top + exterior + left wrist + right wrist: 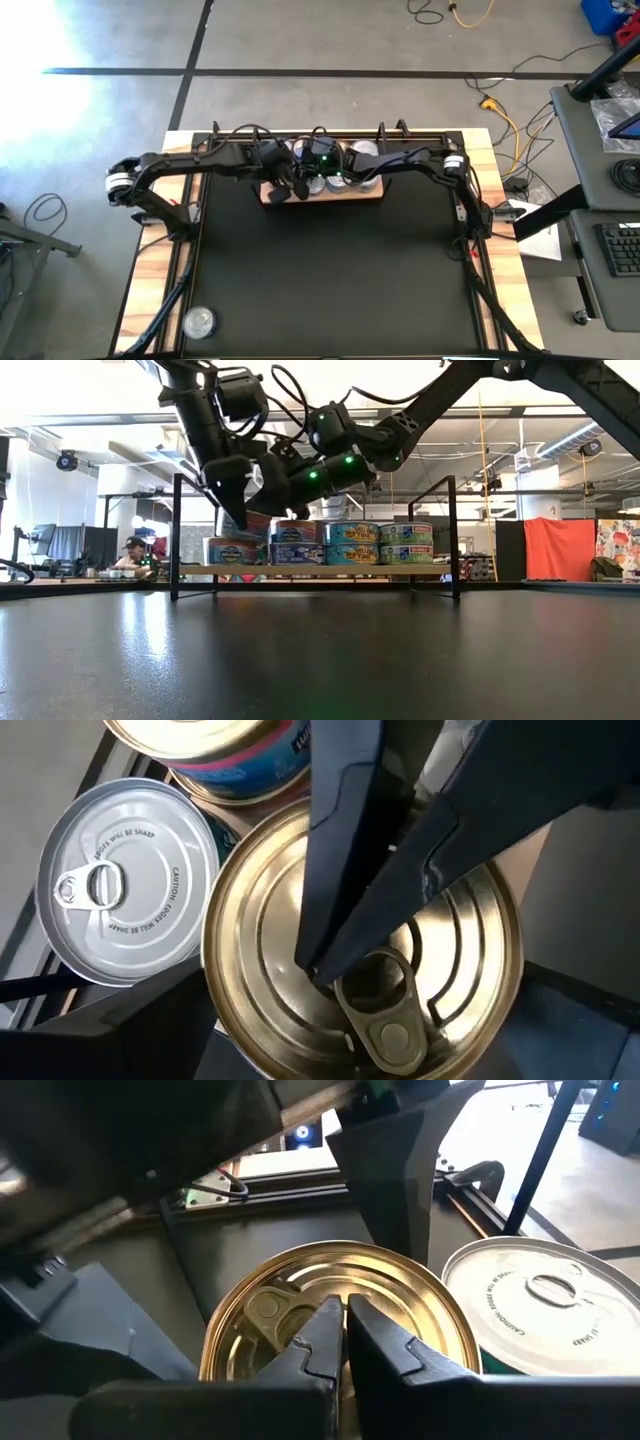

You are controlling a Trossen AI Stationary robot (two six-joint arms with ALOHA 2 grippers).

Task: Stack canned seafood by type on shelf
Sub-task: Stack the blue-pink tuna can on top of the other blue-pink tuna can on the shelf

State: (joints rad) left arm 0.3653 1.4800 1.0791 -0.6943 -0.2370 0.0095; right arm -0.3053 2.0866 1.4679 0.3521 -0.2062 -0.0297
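The shelf (330, 570), a light-wood board between black wire posts, stands at the table's far middle and carries several tins of canned seafood in short stacks (350, 543). Both grippers meet over its left end. A gold-lidded tin (300, 1010) sits on top of the left stack (250, 525). My left gripper (240, 500) is open and points steeply down, with one finger on either side of this tin. My right gripper (345, 1320) is shut, its tips on the tin's lid. A silver-lidded tin (125, 880) stands right beside it. My left gripper stands astride the gold-lidded tin's side wall (215, 970) from above; whether its fingers touch the wall I cannot tell. My right gripper presses its shut fingertips (325, 965) down on the gold lid (300, 1295), close to the pull tab. It comes slanting from the table's right, slightly downward. The tin sits tilted on the tin below.
One loose tin (199, 321) lies near the table's front left corner. The shelf's wire posts (176, 535) (453, 535) rise at both ends. The wide black tabletop (330, 280) lies in front of the shelf.
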